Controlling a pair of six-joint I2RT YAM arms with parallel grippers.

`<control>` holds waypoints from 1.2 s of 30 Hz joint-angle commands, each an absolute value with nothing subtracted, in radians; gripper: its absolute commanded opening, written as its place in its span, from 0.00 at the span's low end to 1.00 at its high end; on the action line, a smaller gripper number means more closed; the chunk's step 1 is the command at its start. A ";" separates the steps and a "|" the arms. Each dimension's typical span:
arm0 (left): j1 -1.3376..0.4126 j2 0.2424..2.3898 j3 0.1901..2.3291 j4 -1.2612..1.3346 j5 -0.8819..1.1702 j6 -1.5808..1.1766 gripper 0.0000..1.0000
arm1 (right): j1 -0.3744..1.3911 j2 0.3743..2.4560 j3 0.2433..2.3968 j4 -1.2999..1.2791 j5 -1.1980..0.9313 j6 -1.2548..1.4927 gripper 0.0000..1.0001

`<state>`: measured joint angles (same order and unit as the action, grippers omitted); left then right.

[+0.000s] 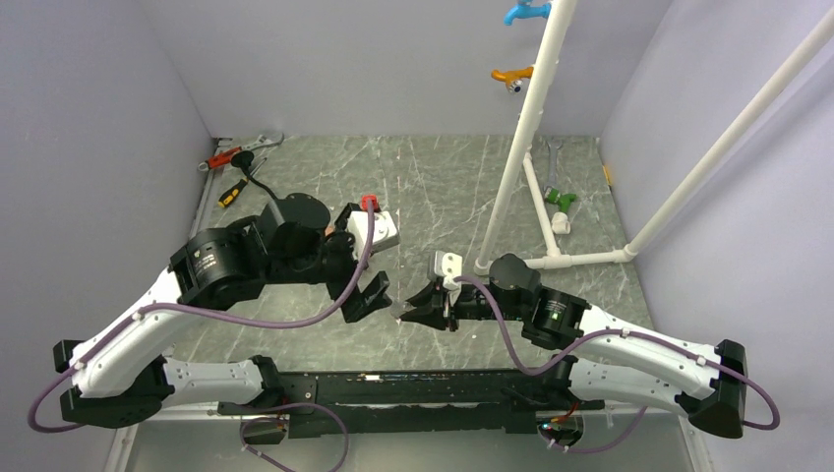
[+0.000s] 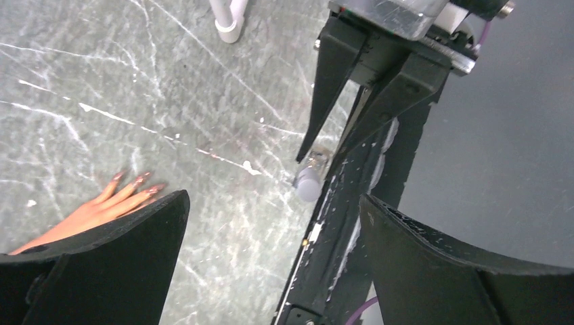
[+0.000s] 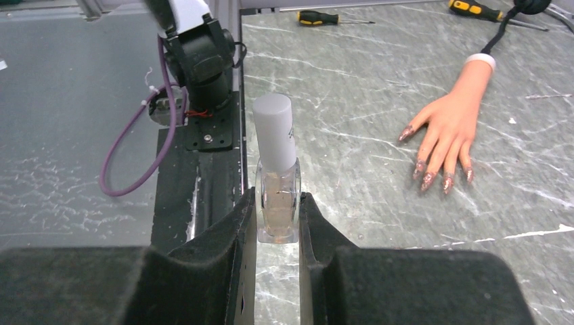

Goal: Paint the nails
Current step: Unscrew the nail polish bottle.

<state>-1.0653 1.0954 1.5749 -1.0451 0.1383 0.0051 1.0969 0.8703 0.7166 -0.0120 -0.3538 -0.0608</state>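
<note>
The flesh-coloured mannequin hand (image 3: 450, 125) lies palm down on the marble table, white cuff away from me. Its reddish-pink nails (image 3: 430, 179) point toward the front edge and also show in the left wrist view (image 2: 139, 179). In the top view the hand is almost wholly hidden under the left arm. My right gripper (image 3: 277, 203) is shut on a small clear polish bottle (image 3: 277, 193) with a white cap (image 3: 273, 128), held upright near the front rail. The bottle's cap shows in the left wrist view (image 2: 308, 183). My left gripper (image 2: 274, 203) is open wide and empty, facing the bottle, a short way from it (image 1: 366, 298).
A white pipe frame (image 1: 511, 157) stands at the right middle. Wrenches and screwdrivers (image 1: 236, 162) lie at the back left. A white box sits on the left wrist. A black rail (image 1: 393, 388) runs along the front edge.
</note>
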 commanded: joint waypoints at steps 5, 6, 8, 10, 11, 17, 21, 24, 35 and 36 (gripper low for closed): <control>-1.058 1.064 1.614 -1.127 0.215 0.181 0.97 | 1.103 0.863 0.728 0.039 -0.441 -0.074 0.00; -1.058 1.051 1.598 -1.116 0.232 0.201 0.97 | 1.103 0.860 0.731 0.035 -0.454 -0.074 0.00; -1.058 1.034 1.570 -1.099 0.247 0.238 0.95 | 1.103 0.858 0.733 0.029 -0.482 -0.072 0.00; -1.058 1.028 1.547 -1.090 0.236 0.259 0.94 | 1.103 0.859 0.737 0.021 -0.509 -0.072 0.00; -1.060 1.028 1.536 -1.087 0.229 0.266 0.92 | 1.103 0.860 0.739 0.014 -0.522 -0.072 0.00; -1.071 0.999 1.443 -1.027 0.246 0.316 0.92 | 1.102 0.878 0.744 0.005 -0.560 -0.074 0.00; -1.071 0.964 1.389 -0.966 0.304 0.342 0.92 | 1.103 0.892 0.751 -0.019 -0.585 -0.072 0.00; -1.071 0.948 1.357 -0.929 0.344 0.365 0.90 | 1.102 0.898 0.759 -0.038 -0.598 -0.074 0.00; -1.071 0.908 1.286 -0.851 0.414 0.443 0.86 | 1.102 0.884 0.759 -0.028 -0.617 -0.067 0.00; -1.071 0.911 1.284 -0.855 0.421 0.445 0.85 | 1.103 0.885 0.761 -0.027 -0.618 -0.066 0.00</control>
<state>-1.0664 0.9165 1.2907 -0.9028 0.3668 0.4004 1.0966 0.9024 0.7170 -0.0708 -0.5869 -0.0608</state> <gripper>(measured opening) 0.861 0.217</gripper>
